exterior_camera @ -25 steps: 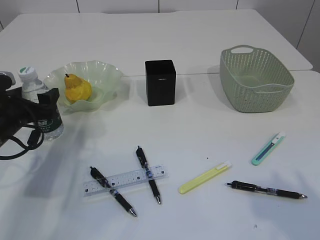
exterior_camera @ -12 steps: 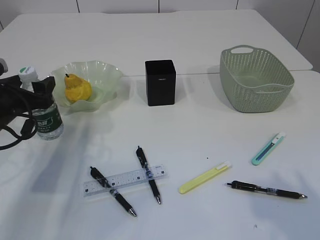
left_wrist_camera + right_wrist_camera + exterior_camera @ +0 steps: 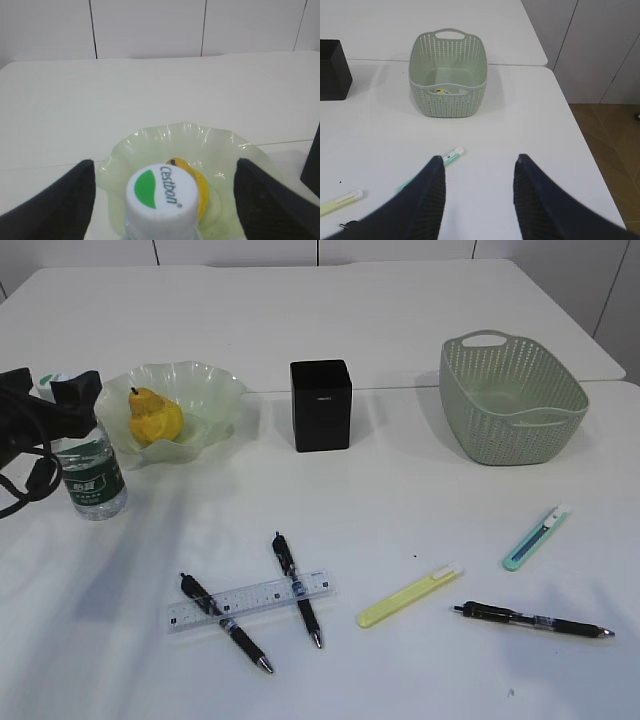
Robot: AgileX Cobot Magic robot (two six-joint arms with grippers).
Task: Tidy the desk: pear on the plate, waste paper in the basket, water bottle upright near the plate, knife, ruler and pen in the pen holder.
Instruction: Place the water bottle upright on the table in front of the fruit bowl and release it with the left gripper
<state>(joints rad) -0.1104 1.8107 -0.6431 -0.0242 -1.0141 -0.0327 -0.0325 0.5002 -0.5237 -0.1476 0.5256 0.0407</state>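
Between the spread fingers of my left tool (image 3: 162, 192) stands the water bottle (image 3: 92, 465), upright on the counter (image 3: 400, 490), its cap (image 3: 161, 192) directly beneath me and neither finger touching it. Just beyond the bottle sits the green glass plate (image 3: 215, 390) with the pear (image 3: 155, 418) on it, so I judge the bottle step all but done. To finish it well, I should lift straight up and away, keeping both fingers off the cap so nothing tips toward the plate.

My right tool (image 3: 476, 197) hangs with its fingers apart, holding nothing. The teal utility knife (image 3: 432, 167) lies just ahead of it, and farther ahead is the basket (image 3: 448, 75), with the waste paper (image 3: 442, 91) inside.
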